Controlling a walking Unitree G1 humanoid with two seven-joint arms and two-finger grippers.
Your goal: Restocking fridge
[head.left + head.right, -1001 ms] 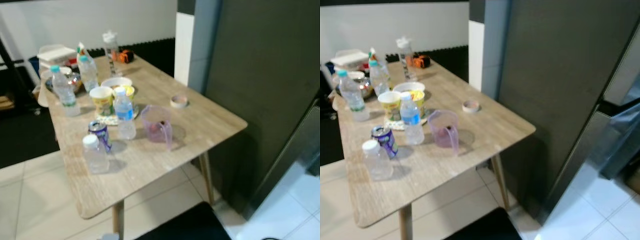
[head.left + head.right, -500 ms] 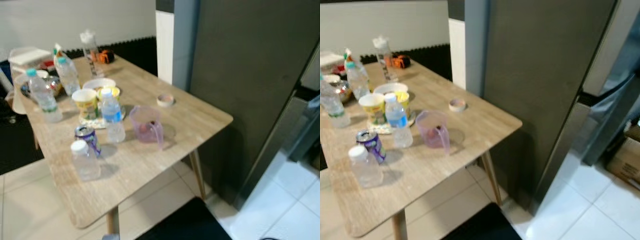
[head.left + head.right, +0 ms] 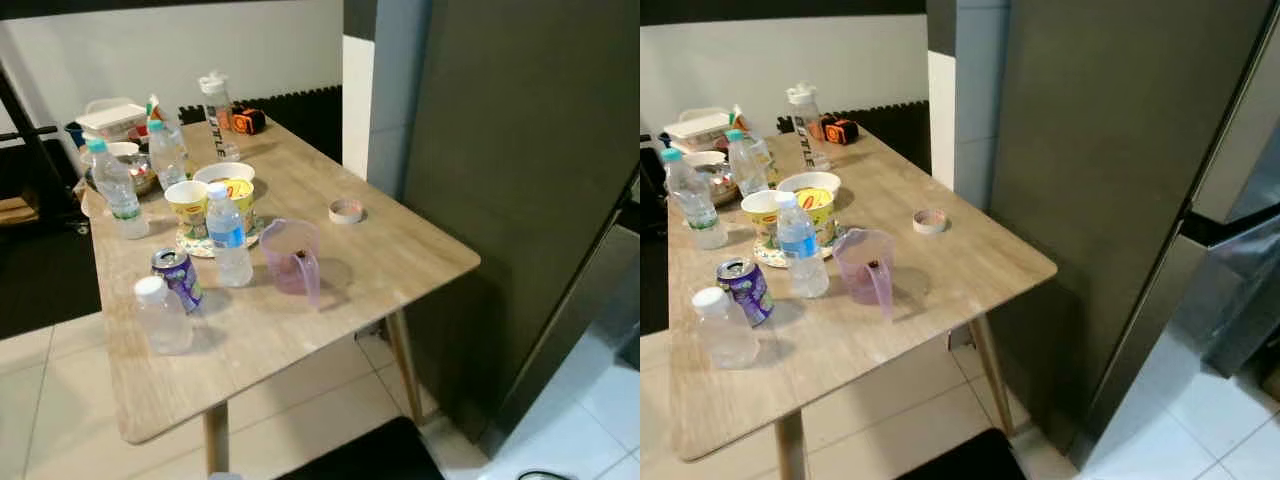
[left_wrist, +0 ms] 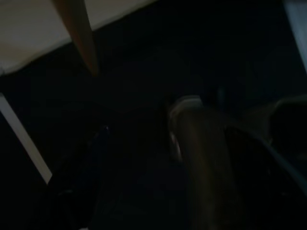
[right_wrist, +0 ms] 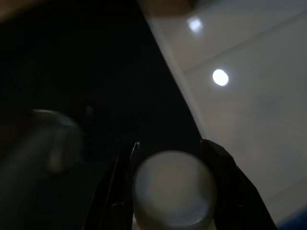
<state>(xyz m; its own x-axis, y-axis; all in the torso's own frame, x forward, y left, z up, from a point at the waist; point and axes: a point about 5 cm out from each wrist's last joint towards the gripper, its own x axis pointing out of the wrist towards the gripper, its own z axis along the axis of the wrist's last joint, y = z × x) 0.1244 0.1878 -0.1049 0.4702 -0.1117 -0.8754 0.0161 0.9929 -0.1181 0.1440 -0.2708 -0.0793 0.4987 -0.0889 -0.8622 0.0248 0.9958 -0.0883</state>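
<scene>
Wooden worktop beside the dark fridge carries bottles and cups; right pincer is clamped on a round white-topped bottle; left pincer's state cannot be told.

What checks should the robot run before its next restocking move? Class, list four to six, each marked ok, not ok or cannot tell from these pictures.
1. Right gripper holds something: ok, a pale round-topped object sits between its fingers; what it is, cannot tell.
2. Left gripper free: cannot tell, its wrist view is too dark.
3. Drinks upright on the table: ok, the blue-label bottle, purple can and small clear bottle all stand.
4. Fridge door open: not ok, it looks shut.
5. Purple pitcher clear of the table edge: ok.
</scene>
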